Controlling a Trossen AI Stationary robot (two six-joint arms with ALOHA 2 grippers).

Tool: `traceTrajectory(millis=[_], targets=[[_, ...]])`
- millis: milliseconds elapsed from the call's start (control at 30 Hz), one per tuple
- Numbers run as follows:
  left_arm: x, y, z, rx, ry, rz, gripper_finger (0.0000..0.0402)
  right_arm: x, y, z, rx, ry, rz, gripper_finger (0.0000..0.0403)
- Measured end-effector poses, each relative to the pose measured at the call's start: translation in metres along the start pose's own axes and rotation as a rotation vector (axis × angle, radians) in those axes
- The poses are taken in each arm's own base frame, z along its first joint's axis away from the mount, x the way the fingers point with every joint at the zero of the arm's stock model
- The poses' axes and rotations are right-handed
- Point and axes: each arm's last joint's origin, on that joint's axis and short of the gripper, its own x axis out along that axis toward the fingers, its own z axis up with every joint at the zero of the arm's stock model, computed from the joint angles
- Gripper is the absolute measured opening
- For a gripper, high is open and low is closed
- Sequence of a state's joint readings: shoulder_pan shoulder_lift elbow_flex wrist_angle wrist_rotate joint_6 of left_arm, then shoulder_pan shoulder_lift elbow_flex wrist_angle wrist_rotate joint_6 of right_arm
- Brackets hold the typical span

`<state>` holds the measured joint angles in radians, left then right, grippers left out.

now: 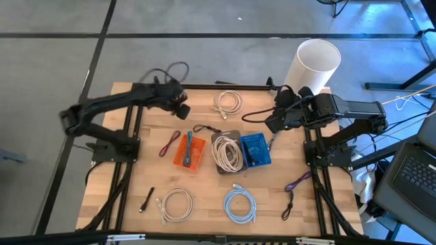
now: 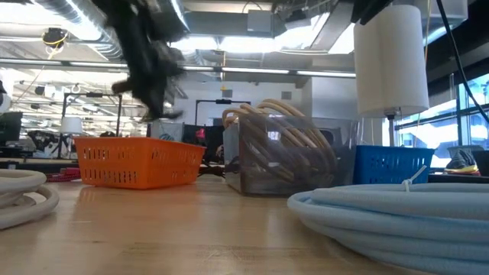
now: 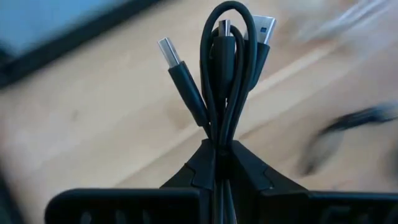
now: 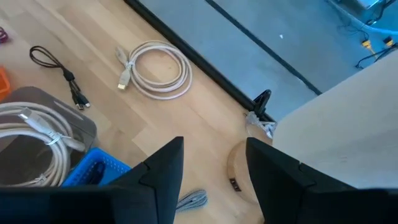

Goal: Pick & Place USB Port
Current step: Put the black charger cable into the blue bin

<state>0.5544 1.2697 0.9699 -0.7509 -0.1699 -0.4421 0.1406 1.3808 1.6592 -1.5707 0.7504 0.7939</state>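
Note:
My left gripper point(image 1: 181, 106) hovers over the table's far left part, beyond the orange bin point(image 1: 189, 151), shut on a bundled black USB cable point(image 3: 225, 74). In the low view the left arm point(image 2: 145, 65) is raised above the orange bin point(image 2: 137, 162). My right gripper point(image 1: 272, 125) is open in the air over the far right, beyond the blue bin point(image 1: 255, 150), and touches nothing. In the right wrist view its fingers point(image 4: 211, 168) are spread above bare wood. My left gripper pinches the folded black cable between its two fingers point(image 3: 205, 163), several strands together point(image 3: 221, 134). The loop point(image 3: 227, 9) and three USB plugs point(image 3: 168, 50) point(image 3: 264, 28) stick out past the fingertips. The bundle is lifted clear of the table.
A clear bin point(image 1: 227, 152) with a beige cable stands between the orange and blue bins. Coiled cables lie around: white point(image 1: 228, 102), white point(image 1: 176, 204), light blue point(image 1: 240, 204). Loose red point(image 1: 169, 143), black point(image 1: 204, 129) and purple point(image 1: 296, 182) cables also lie about. A tall white cylinder point(image 1: 317, 62) stands at the far right corner.

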Motion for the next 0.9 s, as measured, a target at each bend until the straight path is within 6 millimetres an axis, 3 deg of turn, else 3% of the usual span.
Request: traceTrajectory(millis=[267, 433, 567, 900], targets=[[-0.100, -0.012, 0.006, 0.091, -0.510, -0.539, 0.0018, 0.000, -0.001, 0.001, -0.009, -0.031, -0.030, 0.0176], [-0.141, -0.024, 0.011, 0.192, -0.792, -0.823, 0.0018, 0.000, 0.004, 0.006, 0.034, -0.067, 0.006, 0.0176], [-0.148, -0.037, 0.017, 0.236, -0.896, -0.919, 0.0018, -0.002, 0.015, 0.018, 0.061, -0.142, 0.126, 0.0176], [-0.127, -0.067, 0.030, 0.268, -0.863, -1.111, 0.0023, -0.025, 0.041, 0.059, -0.027, -0.462, 0.591, 0.0176]])
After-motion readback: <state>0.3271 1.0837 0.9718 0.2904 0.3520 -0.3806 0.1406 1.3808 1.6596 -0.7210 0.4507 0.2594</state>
